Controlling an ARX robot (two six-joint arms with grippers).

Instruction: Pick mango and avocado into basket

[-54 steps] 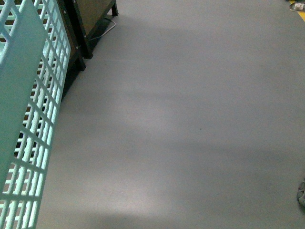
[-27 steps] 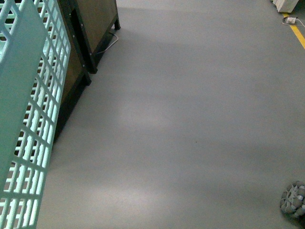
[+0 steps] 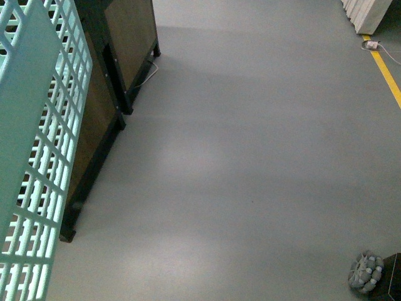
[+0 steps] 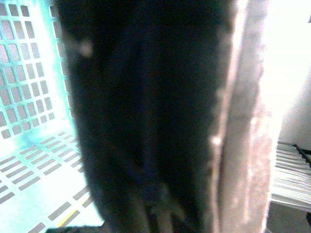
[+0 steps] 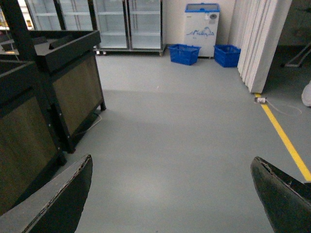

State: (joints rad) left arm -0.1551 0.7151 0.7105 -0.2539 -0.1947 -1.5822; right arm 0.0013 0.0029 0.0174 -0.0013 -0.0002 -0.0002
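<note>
- Front view has slid a fair bit over the last second. The dark-framed wooden stand (image 3: pixel 128 56) sits lower in the picture now and another section of it has shown up nearer the robot. A yellow floor line (image 3: pixel 385 72) has come in at the far right, and a grey roller wheel (image 3: pixel 366 273) has crept in from the right edge
- the basket (image 3: pixel 37 157) hasn't budged from the left edge of that view, so my guess is the whole robot is rolling along with the basket riding with it, rather than an arm doing anything
- left wrist view is right up against the basket's teal lattice wall and floor, and nothing is lying on the part that shows. A dark blurry mass blocks the rest, so I honestly can't tell whether the left gripper is clenched or released
- right gripper (image 5: pixel 171 161) has its fingers spread wide with only bare floor (image 5: pixel 184 126) between them, so it's holding nothing
- mango and avocado aren't in any view
- so picking doesn't look started, this reads as the travel leg. The fruit may be up on those stands, but their tops only partly show
</note>
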